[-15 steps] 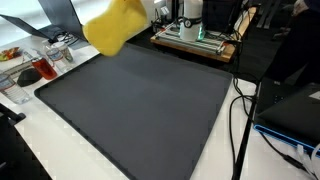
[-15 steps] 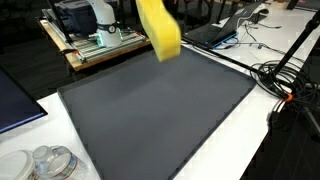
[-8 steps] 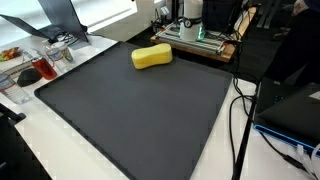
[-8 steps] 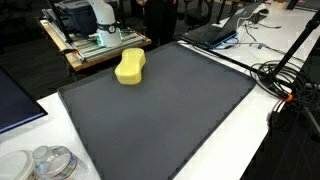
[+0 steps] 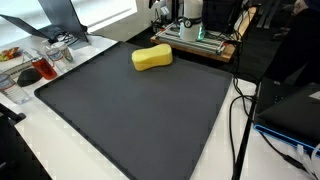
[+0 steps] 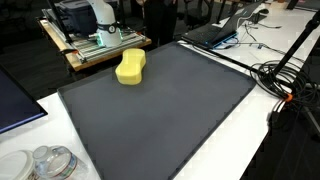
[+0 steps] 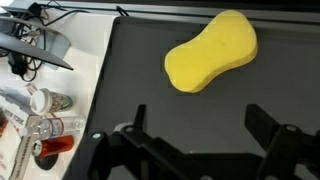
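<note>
Sponge (image 5: 152,58), yellow and peanut-shaped, is lying flat in an exterior view on the far part of the dark mat (image 5: 140,115), near its back edge, with nothing touching it and the arm's lower part showing behind the mat. In an exterior view the sponge (image 6: 130,67) is resting close to the mat's (image 6: 165,115) far corner, while cables (image 6: 272,72) are trailing over the white table beside it. In the wrist view the gripper (image 7: 198,128) is hanging above the mat with its fingers spread wide, pinching nothing, and the sponge (image 7: 210,52) is sitting free, apart from them. Judging by this, the sponge is already lying released on the mat and nothing is being carried. No brand, label or writing is showing clearly enough to read; the jars (image 7: 45,100) at the table edge are looking too blurred
</note>
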`<action>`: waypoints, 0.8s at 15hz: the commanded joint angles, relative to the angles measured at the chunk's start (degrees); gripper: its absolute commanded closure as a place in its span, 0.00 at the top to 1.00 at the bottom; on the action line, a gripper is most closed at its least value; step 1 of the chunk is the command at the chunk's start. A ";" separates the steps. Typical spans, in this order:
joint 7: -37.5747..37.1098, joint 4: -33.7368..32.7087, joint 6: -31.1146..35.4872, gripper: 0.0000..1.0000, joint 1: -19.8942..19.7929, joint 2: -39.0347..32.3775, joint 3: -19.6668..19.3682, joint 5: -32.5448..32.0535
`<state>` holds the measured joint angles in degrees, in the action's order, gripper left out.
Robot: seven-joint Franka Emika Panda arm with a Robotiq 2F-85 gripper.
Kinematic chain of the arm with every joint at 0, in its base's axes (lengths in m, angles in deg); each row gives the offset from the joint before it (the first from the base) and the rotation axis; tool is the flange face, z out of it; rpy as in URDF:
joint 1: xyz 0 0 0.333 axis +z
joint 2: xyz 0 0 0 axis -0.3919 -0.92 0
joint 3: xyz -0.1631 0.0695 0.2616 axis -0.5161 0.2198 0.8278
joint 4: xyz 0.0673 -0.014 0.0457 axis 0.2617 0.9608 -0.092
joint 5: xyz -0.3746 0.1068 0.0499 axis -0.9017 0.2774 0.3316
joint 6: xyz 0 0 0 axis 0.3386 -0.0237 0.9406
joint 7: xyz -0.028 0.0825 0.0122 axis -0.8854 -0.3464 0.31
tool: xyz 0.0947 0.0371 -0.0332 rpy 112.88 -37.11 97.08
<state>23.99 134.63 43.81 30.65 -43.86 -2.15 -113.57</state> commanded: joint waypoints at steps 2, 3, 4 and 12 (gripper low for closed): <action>3.47 -0.71 -1.93 1.00 -1.38 -1.43 -1.45 7.24; 3.86 -0.39 -1.96 1.00 -1.68 -1.62 -1.70 8.36; 4.03 -0.06 -1.98 1.00 -1.95 -1.87 -2.00 9.56; 2.92 4.51 0.55 1.00 -3.21 -3.15 -3.10 16.29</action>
<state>27.02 136.50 42.89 27.68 -47.51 -4.91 -99.89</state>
